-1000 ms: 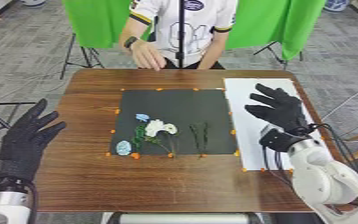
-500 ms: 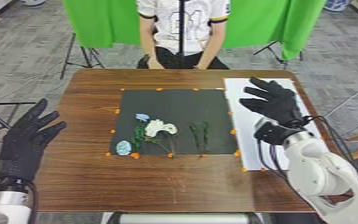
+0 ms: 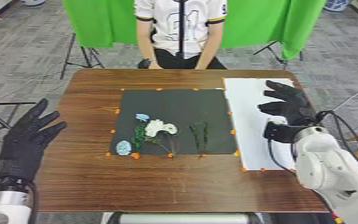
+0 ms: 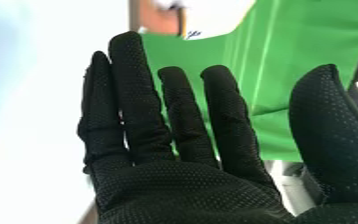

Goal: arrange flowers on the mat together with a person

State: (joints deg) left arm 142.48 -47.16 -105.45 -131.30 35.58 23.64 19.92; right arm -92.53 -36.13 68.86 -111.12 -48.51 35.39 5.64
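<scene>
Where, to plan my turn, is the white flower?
In the head view, the white flower lies on the mat, left of centre, below the small blue flower.

green cloth [image 3: 104,25] beyond brown table [image 3: 158,182]; grey carpet [image 3: 24,65] underneath; black stand [image 3: 7,103], left edge; blue-white pot [image 3: 336,5], top right.

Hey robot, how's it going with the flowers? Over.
Right hand open, over the white sheet. Left hand open, left of the mat. White flower on mat. Nothing seen blocking it.
</scene>
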